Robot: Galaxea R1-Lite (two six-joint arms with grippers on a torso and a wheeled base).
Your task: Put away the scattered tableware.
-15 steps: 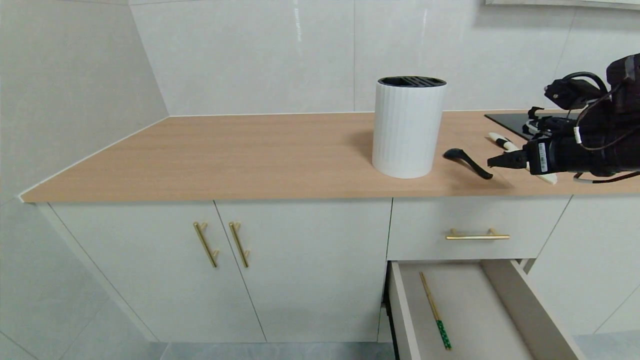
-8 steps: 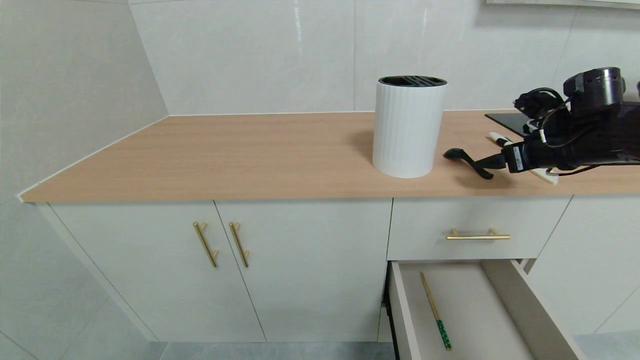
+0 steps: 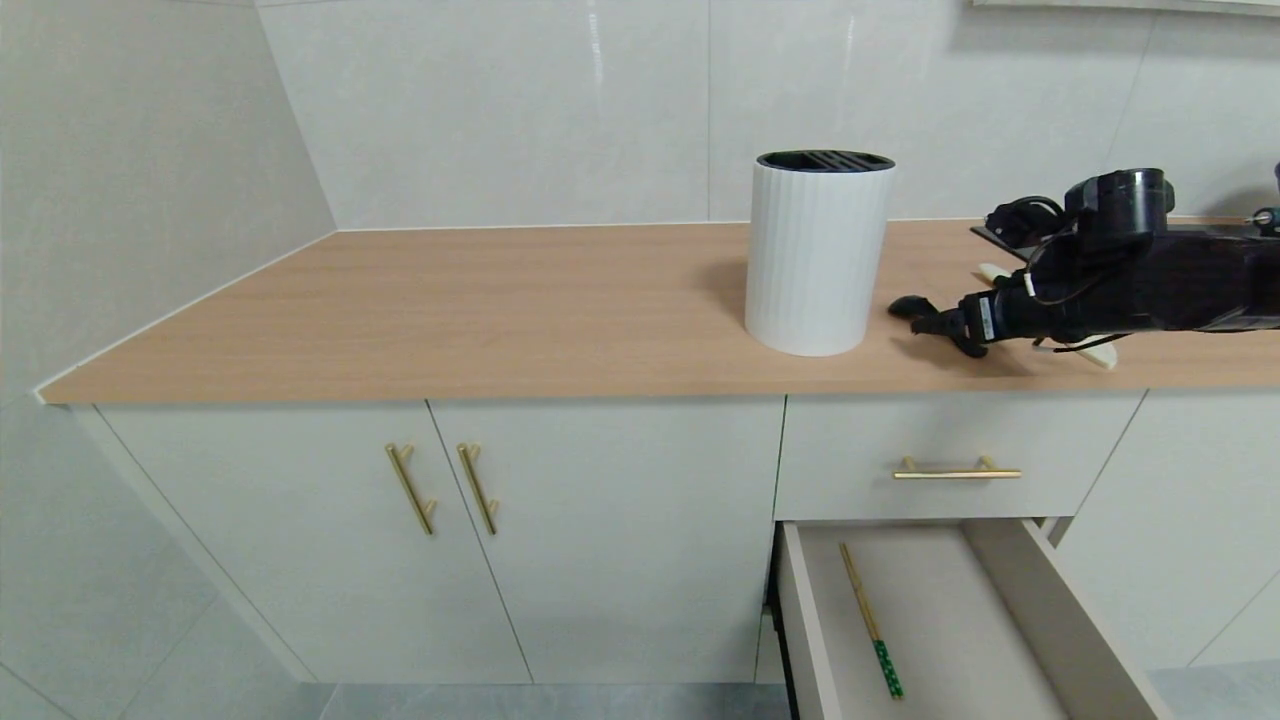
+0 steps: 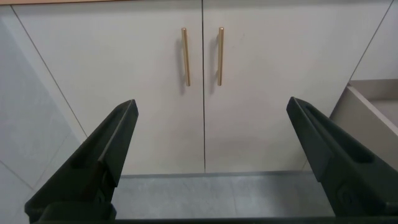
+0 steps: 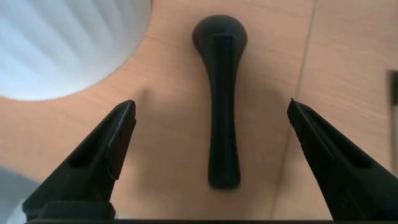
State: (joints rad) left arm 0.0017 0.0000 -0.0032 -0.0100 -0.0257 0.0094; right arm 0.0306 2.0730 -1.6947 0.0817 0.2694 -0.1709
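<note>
Low over the wooden countertop, the right gripper hangs above a black spoon that lies flat just beside a white ribbed utensil holder. In the right wrist view, the right gripper has its fingers spread wide, one on each side of the spoon and clear of it; the spoon's rounded end points away from the wrist, with the holder's curved wall close by. A white-handled utensil rests on the counter behind the right arm, partly hidden by it. Below the counter, the lower drawer stands pulled out, and a chopstick with a green end lies along its floor near the left wall. The left gripper, its fingers also set wide and holding nothing, faces the pale cabinet doors with their two gold handles.
</note>
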